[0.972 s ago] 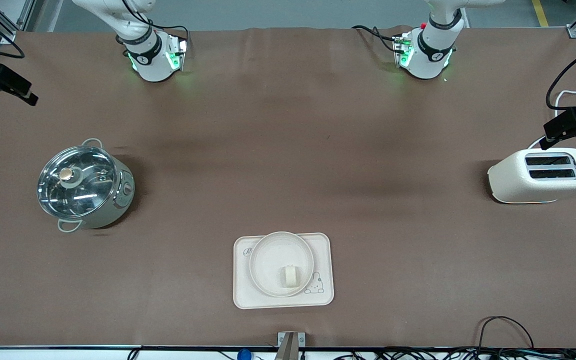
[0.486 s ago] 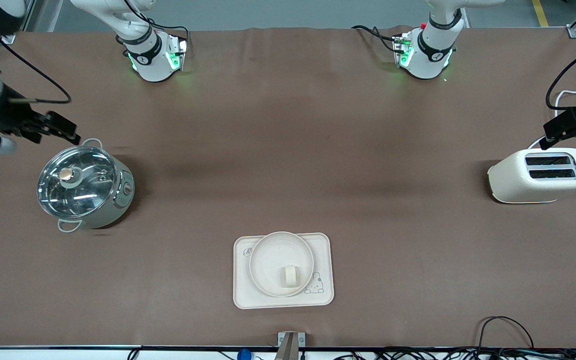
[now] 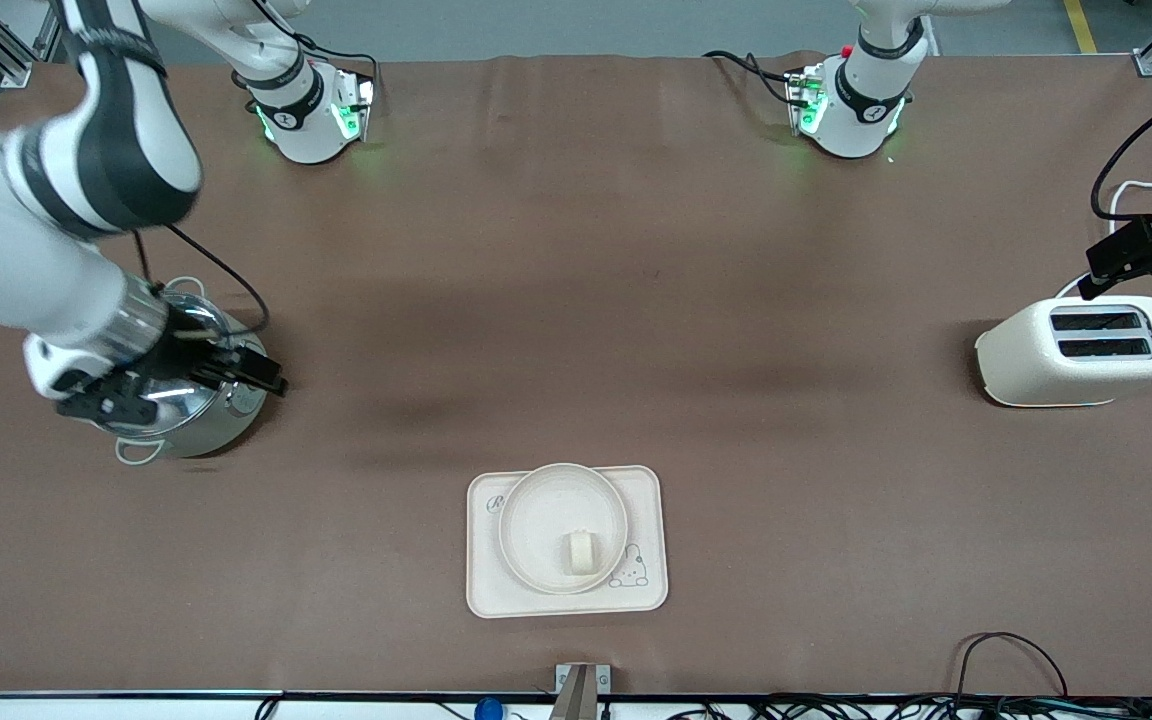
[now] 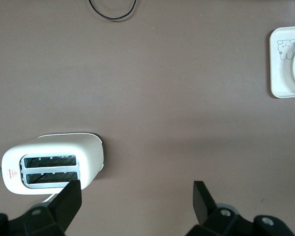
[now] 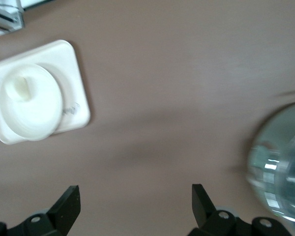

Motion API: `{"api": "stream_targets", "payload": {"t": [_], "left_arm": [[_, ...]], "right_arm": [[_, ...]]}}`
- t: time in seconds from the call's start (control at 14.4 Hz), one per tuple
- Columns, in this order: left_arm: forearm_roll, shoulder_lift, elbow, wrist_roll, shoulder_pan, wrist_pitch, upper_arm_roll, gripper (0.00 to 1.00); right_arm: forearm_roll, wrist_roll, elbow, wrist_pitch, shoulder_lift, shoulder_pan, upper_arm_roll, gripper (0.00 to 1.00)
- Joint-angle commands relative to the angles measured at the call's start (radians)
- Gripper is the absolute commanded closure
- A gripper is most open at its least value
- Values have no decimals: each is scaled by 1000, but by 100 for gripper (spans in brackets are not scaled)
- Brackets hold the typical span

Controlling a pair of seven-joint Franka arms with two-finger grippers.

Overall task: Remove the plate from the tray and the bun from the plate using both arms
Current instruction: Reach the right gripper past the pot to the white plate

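The round cream plate [image 3: 548,512] lies on the cream rabbit tray [image 3: 648,590], near the front camera. The small pale bun [image 3: 582,551] sits on the plate, at its side nearer the camera. My right gripper [image 3: 236,368] hangs open and empty over the steel pot [image 3: 221,425]. The right wrist view shows the open right gripper [image 5: 136,201], with the plate [image 5: 37,115], the bun [image 5: 20,86] and the tray [image 5: 71,64] farther off. My left gripper [image 3: 1151,268] waits open and empty over the toaster [image 3: 1021,365]; it also shows in the left wrist view [image 4: 136,196].
The glass-lidded pot stands toward the right arm's end and shows in the right wrist view [image 5: 285,167]. The white toaster shows in the left wrist view [image 4: 54,160], with the tray's corner [image 4: 280,69]. Cables trail at the table's edges.
My right arm has swung in from the table edge at its own end and now hangs over the pot. The left arm, plate and bun have not moved.
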Motion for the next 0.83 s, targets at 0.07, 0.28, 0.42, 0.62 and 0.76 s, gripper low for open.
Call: {"api": "stream_targets", "payload": {"t": [0.07,0.28,0.42,0.62,0.76], "left_arm": [[2,-9,-3,14,2,2,1,0],[4,-9,-1,5,-2,2,0,0],[4,-9,-1,6,-1,2,0,0],[7,-8,-4,23,-5,2,0,0],[7,-6,-6,23,-4,2,0,0]], "right_arm": [[64,127,203,116,265,89,-5,0],[104,202,346,192,442,135,-4,0],[156,235,423,306,549,170,-4,0],[165,250,576,368,695,217,-4,1],[165,250,662,381,778,227,-4,2]]}}
